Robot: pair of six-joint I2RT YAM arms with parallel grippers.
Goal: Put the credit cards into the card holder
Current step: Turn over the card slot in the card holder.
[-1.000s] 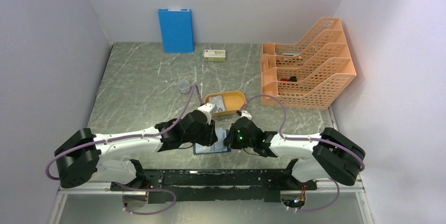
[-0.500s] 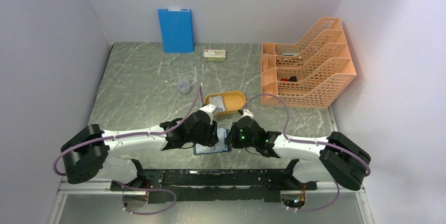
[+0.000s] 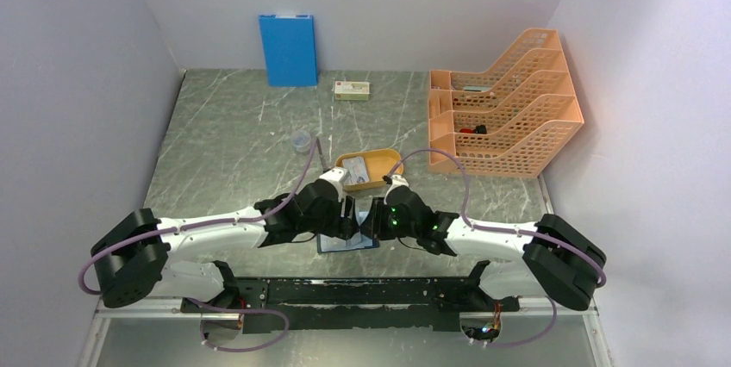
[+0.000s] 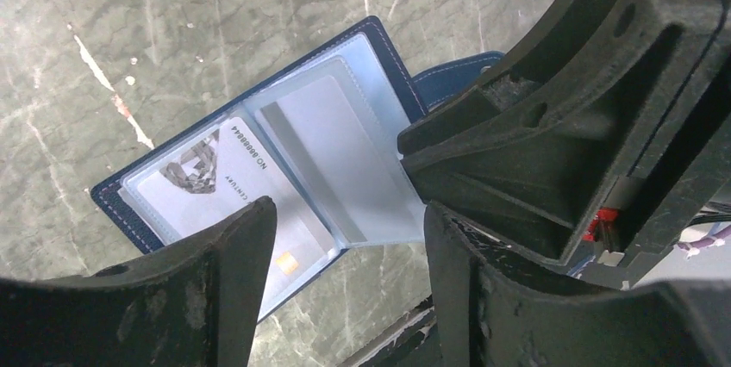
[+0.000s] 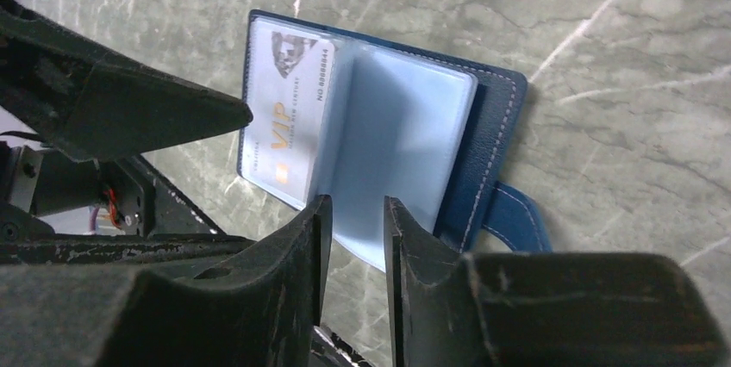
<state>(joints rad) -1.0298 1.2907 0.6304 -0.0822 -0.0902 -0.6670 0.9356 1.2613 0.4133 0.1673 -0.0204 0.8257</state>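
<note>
The card holder (image 4: 284, 156) lies open on the marble table, dark navy with clear sleeve pages (image 5: 405, 139). One credit card (image 5: 289, 117), pale with "VIP" print, sits in its left sleeve (image 4: 220, 199). More pale credit cards (image 3: 359, 177) lie in the orange tray (image 3: 385, 158) behind. My left gripper (image 4: 345, 233) hovers over the holder's near edge, open with nothing between its fingers. My right gripper (image 5: 352, 216) faces it over the right-hand page, its jaws a narrow gap apart and holding nothing. In the top view both grippers (image 3: 345, 212) (image 3: 377, 215) cover most of the holder (image 3: 347, 245).
A big blue board (image 3: 288, 49) leans on the back wall. A white box with red label (image 3: 353, 90) lies beside it. An orange mesh file rack (image 3: 504, 113) fills the back right. A small clear cup (image 3: 301, 140) stands left of the tray.
Both grippers have opened wider and their wrists have shifted slightly away from the near edge. The card holder has stayed where it was.
</note>
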